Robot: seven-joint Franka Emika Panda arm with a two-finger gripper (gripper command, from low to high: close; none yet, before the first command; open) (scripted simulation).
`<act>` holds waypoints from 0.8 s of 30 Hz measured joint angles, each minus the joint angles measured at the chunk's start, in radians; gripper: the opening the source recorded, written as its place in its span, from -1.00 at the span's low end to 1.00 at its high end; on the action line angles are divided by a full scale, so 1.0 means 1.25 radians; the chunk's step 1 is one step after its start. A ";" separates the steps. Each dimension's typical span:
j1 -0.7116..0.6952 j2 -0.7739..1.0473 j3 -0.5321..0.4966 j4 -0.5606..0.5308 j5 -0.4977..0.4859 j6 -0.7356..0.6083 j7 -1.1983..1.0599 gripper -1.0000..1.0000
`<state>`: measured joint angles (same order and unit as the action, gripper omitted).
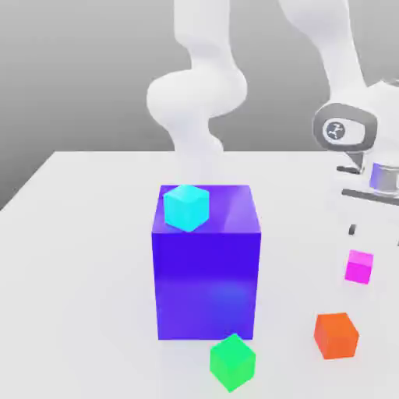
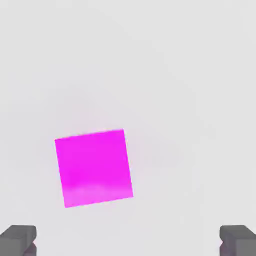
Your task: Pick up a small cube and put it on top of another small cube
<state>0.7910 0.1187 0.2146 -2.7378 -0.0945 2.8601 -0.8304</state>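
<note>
Spread wide apart, the gripper holds nothing; its two dark grey fingertips sit at the lower corners of the hand view, with bare white table between them. In the exterior view the hand hangs at the right edge of the frame, above and slightly right of the small magenta cube.

That cube is a plain, bright pink block with flat, unmarked faces. It rests on the table, apart from the fingers. In the hand view it lies in the lower left of centre, its square top turned a little off the frame's edges. All sides look equal, so it has no long axis.

Just below it in the exterior view stands an orange-red cube. Further left, at the bottom centre, the small green cube sits on the table with one corner toward the camera, close in front of a big blue-purple block. A cyan cube rests on that block's top, near its left front edge.
</note>
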 joint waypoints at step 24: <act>0.002 -0.001 -0.033 0.039 0.032 -0.043 -0.154 -1.00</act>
<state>0.7930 0.1170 0.1739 -2.6885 -0.0542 2.8066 -1.0227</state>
